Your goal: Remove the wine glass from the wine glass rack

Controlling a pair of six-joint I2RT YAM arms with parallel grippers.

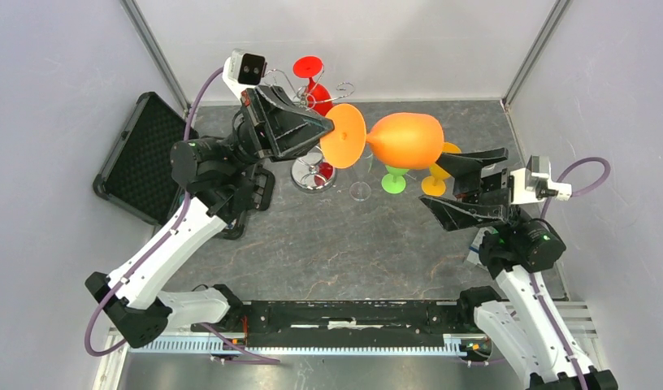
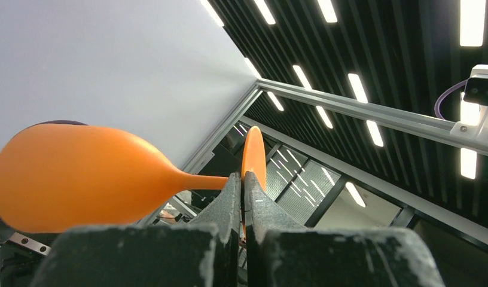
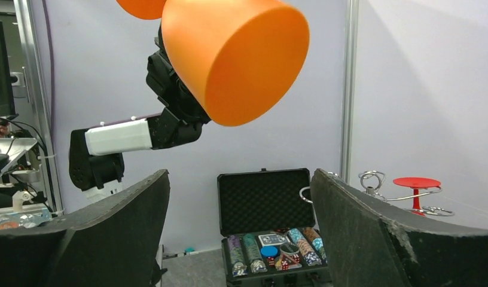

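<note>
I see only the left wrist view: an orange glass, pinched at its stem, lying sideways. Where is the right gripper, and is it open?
Observer: The right gripper is open. The mouth of the orange wine glass faces it, and the bowl hangs above its fingers without touching them.
Operator: Thank you. Is any glass on the rack?
Observer: Yes, a red glass hangs upside down on the wine glass rack.
</note>
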